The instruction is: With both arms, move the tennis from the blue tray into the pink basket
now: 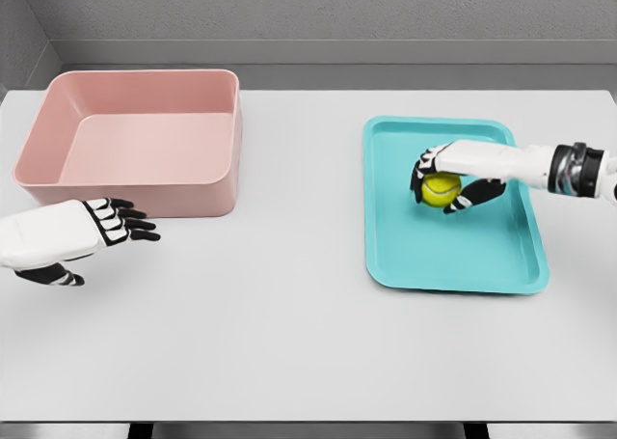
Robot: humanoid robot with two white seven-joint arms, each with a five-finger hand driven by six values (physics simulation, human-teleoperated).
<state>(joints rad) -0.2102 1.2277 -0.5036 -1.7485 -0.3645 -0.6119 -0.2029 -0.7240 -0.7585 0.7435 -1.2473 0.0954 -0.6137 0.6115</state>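
gripping the tennis ball [441, 189] over the blue tray [482, 256], right robot hand [453, 177] clamped, left robot hand [82, 232] spread

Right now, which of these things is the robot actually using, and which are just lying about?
In use: tennis ball, blue tray, pink basket, right robot hand gripping the ball, left robot hand waiting open.
Just there: only the white table.

A bare simulated test bench: a plain white table [289, 314] fills the view, with flat grey walls [337, 10] rising just behind the table's far edge and no furnishings.
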